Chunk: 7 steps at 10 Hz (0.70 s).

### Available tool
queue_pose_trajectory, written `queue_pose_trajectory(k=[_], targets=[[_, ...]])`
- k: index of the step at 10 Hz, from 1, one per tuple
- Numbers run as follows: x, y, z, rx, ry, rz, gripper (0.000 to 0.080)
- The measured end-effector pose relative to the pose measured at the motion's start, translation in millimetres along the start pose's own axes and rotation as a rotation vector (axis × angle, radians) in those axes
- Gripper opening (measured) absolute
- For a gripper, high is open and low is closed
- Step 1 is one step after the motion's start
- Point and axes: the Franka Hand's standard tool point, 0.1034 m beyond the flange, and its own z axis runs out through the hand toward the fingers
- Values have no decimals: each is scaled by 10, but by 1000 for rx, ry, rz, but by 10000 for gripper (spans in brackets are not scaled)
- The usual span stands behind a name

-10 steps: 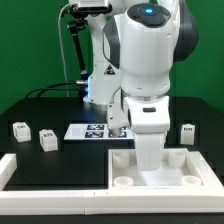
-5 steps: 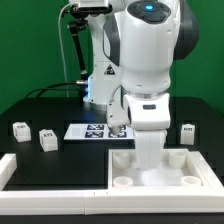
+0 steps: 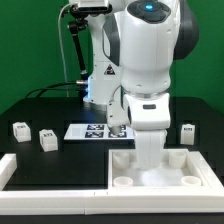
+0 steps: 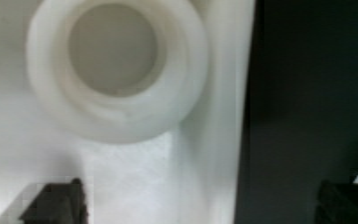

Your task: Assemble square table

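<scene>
While the arm stands hunched with its wrist pointing straight down over the square table top (image 3: 170,172), at the counter's (image 3: 60,165) front on the exterior view's right, the gripper (image 4: 202,200) hangs low between the round corner sockets. Its fingers (image 4: 51,200) are spread wide, holding nothing.

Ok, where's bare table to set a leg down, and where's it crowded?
The widest bare patch of black table lies between the front rail, the two legs on the exterior view's left, the marker board and the square top. It is crowded over the square top, where the open gripper hangs.
</scene>
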Motion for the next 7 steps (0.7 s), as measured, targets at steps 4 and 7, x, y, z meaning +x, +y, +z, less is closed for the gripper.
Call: queue_pose_trajectory(k=[4,7], targets=[[50,-342,-228,-31,-21,177,649],[343,-559,-347,4,-47,503,649]])
